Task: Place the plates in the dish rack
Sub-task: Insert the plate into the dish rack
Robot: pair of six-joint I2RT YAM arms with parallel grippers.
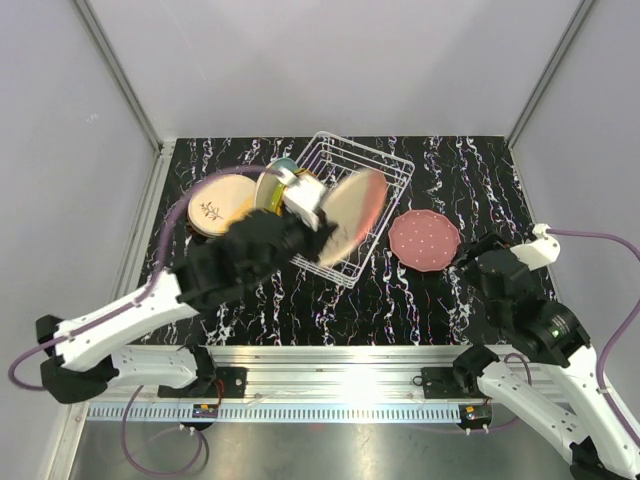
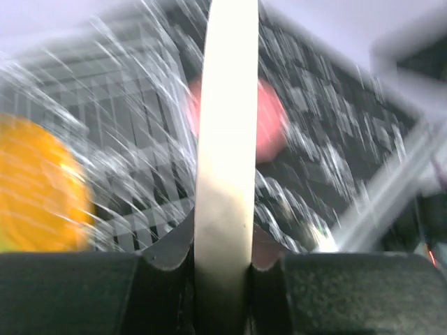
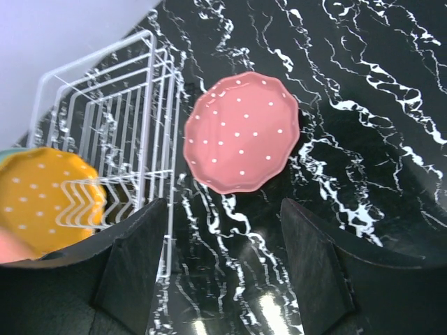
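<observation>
My left gripper (image 1: 322, 226) is shut on the rim of a plate (image 1: 353, 211) and holds it on edge over the near part of the white wire dish rack (image 1: 375, 170). The plate is blurred, with a cream underside. In the left wrist view its cream edge (image 2: 223, 139) stands between my fingers (image 2: 167, 248). An orange dotted plate (image 3: 42, 199) is at the rack's far left. A pink dotted plate (image 1: 424, 240) lies flat to the right of the rack, just ahead of my open, empty right gripper (image 3: 223, 244).
A peach plate with a dark sprig (image 1: 220, 203) lies left of the rack, with a yellow-green and a cream-blue plate (image 1: 276, 180) beside it. Grey walls enclose the black marbled table (image 1: 300, 300). A metal rail (image 1: 340, 360) runs along the near edge.
</observation>
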